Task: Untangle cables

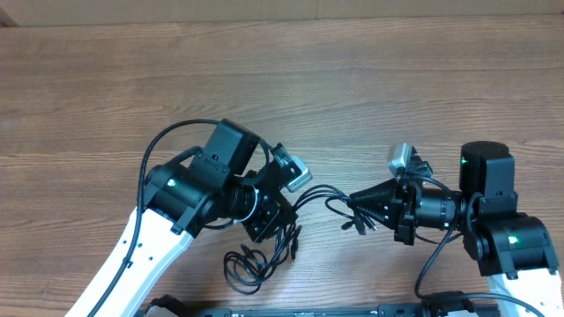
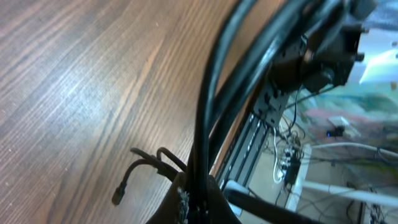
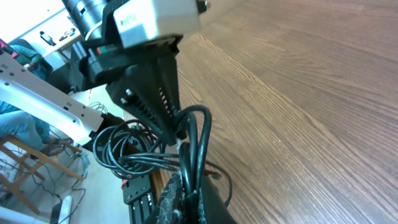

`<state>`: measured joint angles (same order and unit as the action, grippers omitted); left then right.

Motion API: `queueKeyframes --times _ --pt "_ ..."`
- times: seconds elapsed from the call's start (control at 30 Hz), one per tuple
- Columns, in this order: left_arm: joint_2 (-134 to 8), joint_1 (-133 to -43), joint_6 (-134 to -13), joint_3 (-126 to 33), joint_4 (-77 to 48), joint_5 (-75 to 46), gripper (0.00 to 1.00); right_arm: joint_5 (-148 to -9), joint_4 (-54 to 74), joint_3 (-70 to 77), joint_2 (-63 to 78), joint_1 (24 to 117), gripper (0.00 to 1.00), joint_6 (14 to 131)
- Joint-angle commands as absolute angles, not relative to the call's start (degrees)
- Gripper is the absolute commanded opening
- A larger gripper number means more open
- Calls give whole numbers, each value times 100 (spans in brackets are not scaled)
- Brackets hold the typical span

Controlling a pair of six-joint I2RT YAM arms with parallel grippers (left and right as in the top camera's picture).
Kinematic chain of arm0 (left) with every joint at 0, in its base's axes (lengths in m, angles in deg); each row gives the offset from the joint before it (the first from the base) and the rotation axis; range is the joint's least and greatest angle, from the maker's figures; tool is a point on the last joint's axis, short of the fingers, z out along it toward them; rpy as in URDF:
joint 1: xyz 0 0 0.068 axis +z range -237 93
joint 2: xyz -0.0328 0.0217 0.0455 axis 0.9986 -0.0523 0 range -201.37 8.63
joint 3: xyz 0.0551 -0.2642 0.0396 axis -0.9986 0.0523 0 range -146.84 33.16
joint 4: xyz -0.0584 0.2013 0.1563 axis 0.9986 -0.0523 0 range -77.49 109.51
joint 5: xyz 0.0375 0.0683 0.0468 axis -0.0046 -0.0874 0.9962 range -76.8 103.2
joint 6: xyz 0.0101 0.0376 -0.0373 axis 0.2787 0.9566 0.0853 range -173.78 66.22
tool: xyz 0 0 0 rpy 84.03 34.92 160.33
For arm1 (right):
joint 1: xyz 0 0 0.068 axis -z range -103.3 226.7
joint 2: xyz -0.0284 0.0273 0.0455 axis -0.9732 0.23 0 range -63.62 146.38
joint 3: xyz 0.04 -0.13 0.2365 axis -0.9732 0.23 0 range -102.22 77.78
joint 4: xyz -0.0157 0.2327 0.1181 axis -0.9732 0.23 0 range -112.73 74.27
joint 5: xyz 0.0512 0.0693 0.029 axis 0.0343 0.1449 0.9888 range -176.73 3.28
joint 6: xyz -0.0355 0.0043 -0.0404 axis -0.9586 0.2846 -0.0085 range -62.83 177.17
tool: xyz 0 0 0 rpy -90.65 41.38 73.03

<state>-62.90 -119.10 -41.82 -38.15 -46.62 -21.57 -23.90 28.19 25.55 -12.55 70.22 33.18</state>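
Thin black cables (image 1: 319,192) run in a short span between my two grippers near the table's front edge. My left gripper (image 1: 284,211) is shut on one end of the bundle, and in its wrist view the strands (image 2: 205,112) rise straight out of the shut jaws (image 2: 200,202). My right gripper (image 1: 357,205) is shut on the other end; its wrist view has the cables (image 3: 198,140) pinched between the worn pads (image 3: 180,186). A loose coil (image 1: 249,264) lies below the left gripper. A plug end (image 2: 118,198) droops to the left.
The wooden table (image 1: 282,79) stretches far behind both arms. The front edge and a black rail (image 3: 138,190) lie right under the coil. Small plug ends (image 1: 354,225) hang by the right gripper's tip. Each arm's own thicker cable (image 1: 150,154) loops beside it.
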Motion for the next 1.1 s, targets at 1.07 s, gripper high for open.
queueKeyframes --times 1.07 --pt "-6600 -13119 -2802 -3867 -3681 -3429 4 -2193 2288 2466 -1281 6996 4 4138"
